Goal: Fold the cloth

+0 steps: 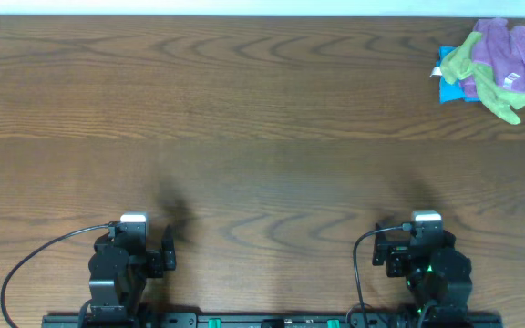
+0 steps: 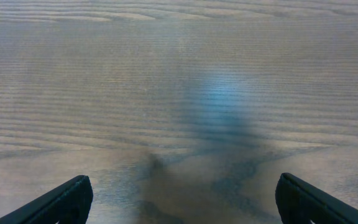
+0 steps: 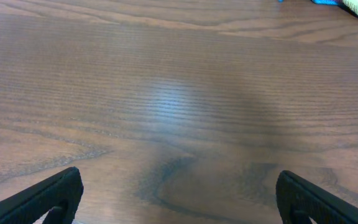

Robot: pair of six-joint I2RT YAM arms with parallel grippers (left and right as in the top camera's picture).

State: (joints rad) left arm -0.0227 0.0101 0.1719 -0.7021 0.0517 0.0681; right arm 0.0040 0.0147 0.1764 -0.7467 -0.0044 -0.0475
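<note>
Two arms sit low at the near edge of the table [image 1: 262, 137]. The left gripper [image 2: 182, 202] has its fingers spread wide over the wood, gripping nothing. The right gripper [image 3: 179, 199] is the same. The cloth [image 1: 504, 46] lies crumpled in the far right corner, with a yellow-green cloth [image 1: 468, 59] draped across it and a blue cloth [image 1: 447, 91] peeking out beneath, all well apart from both grippers.

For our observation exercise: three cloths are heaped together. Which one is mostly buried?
The blue cloth: only an edge shows, beneath the purple cloth and yellow-green cloth.
</note>
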